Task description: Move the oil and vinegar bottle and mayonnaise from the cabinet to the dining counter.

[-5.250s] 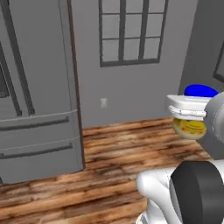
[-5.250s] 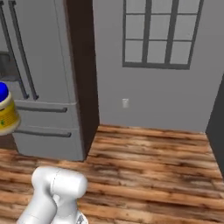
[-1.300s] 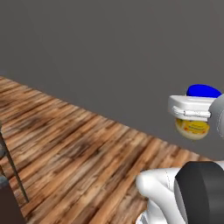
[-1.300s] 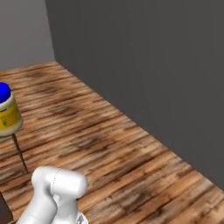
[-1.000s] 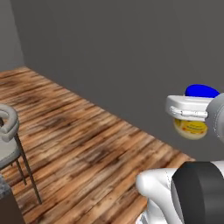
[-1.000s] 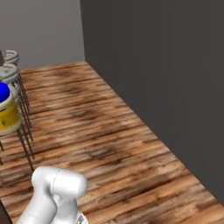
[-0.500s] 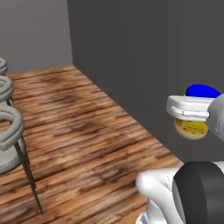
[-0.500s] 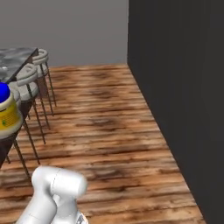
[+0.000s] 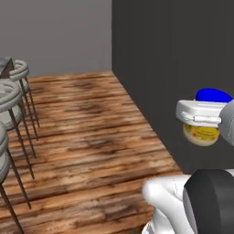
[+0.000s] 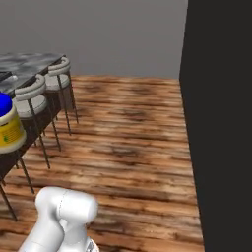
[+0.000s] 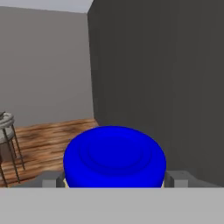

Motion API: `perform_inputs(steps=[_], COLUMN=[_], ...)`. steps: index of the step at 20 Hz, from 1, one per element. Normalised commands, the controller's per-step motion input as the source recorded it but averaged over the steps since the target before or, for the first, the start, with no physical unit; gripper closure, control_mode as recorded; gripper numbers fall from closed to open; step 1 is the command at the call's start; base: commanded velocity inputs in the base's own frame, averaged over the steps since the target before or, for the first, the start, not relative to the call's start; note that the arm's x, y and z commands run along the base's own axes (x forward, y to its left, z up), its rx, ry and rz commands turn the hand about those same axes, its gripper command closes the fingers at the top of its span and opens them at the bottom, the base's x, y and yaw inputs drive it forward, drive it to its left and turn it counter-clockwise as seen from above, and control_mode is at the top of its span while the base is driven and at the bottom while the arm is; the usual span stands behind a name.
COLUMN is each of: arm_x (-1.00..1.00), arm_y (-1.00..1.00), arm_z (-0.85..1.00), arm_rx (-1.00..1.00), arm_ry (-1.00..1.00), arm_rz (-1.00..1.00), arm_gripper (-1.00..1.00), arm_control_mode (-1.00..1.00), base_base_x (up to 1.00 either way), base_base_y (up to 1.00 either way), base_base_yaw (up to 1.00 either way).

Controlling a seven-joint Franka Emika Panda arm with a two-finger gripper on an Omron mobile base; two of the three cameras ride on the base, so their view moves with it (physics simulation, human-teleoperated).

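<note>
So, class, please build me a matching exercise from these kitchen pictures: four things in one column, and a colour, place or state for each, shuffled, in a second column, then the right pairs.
Column one:
1. mayonnaise
2. lid
3. stools
4. dining counter

Column two:
A. bright blue
B. grey-marbled top, far left of the right base view
C. carried above the wooden floor by the gripper, yellowish body
D. standing in a row beside the counter, on thin dark legs

Pairs: 1-C, 2-A, 3-D, 4-B
</note>
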Motion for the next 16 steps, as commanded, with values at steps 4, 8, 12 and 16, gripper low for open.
perform_inputs(steps=[4, 8, 12, 16], arm_x=[0.00, 0.00, 0.00, 0.00], arm_y=[0.00, 0.00, 0.00, 0.00], arm_z=[0.00, 0.00, 0.00, 0.00], arm_rx=[0.00, 0.00, 0.00, 0.00], arm_ry=[0.00, 0.00, 0.00, 0.00], arm_rz=[0.00, 0.00, 0.00, 0.00], arm_gripper=[1.00, 1.00, 1.00, 1.00], arm_control_mode=[1.00, 1.00, 1.00, 1.00], base_base_x=[1.00, 1.00, 1.00, 1.00], base_base_y=[-0.66, -0.53, -0.44, -0.46], base_base_yaw=[0.48, 0.48, 0.51, 0.51])
